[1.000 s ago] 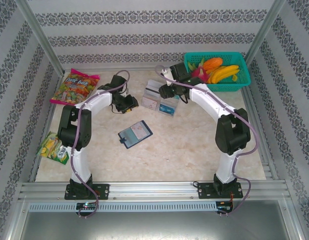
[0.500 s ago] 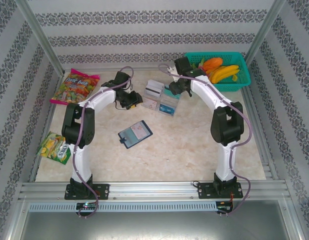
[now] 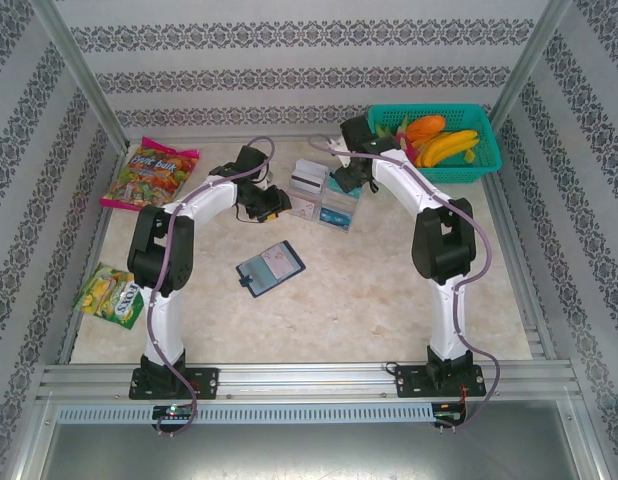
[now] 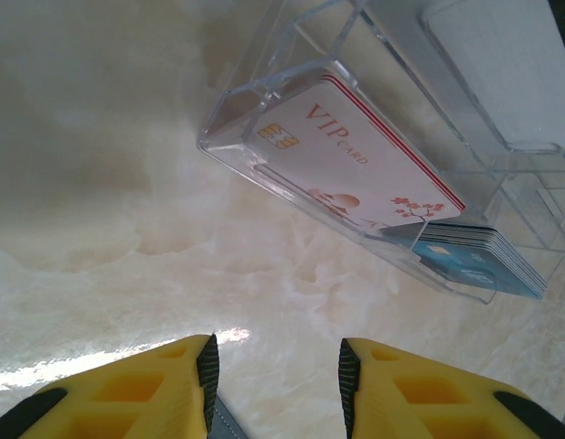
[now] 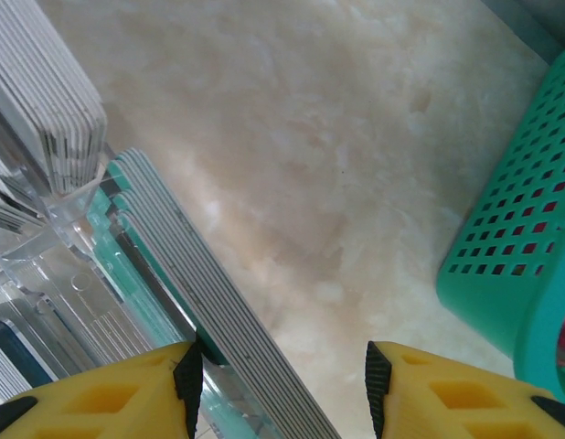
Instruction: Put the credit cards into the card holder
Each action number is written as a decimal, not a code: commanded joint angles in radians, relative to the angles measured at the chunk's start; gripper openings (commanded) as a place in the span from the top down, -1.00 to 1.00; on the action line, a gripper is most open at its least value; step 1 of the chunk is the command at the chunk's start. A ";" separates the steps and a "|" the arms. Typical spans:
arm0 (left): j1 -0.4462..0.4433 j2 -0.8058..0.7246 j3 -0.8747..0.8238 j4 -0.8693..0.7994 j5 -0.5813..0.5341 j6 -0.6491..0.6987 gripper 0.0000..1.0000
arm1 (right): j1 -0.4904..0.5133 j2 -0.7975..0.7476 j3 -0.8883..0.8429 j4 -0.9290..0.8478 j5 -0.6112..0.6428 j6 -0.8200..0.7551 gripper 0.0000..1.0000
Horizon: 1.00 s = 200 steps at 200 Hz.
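Hovering over the marble table, the left gripper stands part open with nothing between its yellow fingers. It sits at 9 o'clock of a clear plastic rack. The credit cards stand in that rack: a white VIP card nearest, a blue stack at its 4 o'clock. The right gripper, at the rack's 2 o'clock, is likewise part open and empty, with a grey card stack just beside its 9 o'clock finger. The navy card holder lies apart, at 7 o'clock of the rack.
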<state>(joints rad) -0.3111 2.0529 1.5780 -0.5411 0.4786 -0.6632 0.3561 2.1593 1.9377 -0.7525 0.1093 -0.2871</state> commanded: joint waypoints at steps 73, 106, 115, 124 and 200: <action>-0.017 0.016 0.007 0.004 0.016 -0.015 0.15 | 0.023 -0.007 -0.015 0.003 0.009 -0.021 -0.04; -0.017 0.012 0.005 0.003 0.016 -0.013 0.15 | 0.015 0.023 0.000 -0.003 0.027 -0.017 -0.05; -0.017 0.012 0.004 0.003 0.017 -0.013 0.15 | 0.014 0.030 0.005 -0.008 0.029 -0.017 -0.05; -0.017 0.012 0.004 0.003 0.017 -0.013 0.15 | 0.012 0.033 0.009 -0.008 0.030 -0.017 -0.05; -0.016 0.010 0.006 0.001 0.018 -0.013 0.15 | 0.006 0.012 0.017 0.007 0.057 -0.014 -0.02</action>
<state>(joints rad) -0.3199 2.0663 1.5780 -0.5411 0.4896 -0.6632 0.3687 2.1731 1.9293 -0.7395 0.1337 -0.2955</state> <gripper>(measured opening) 0.425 0.511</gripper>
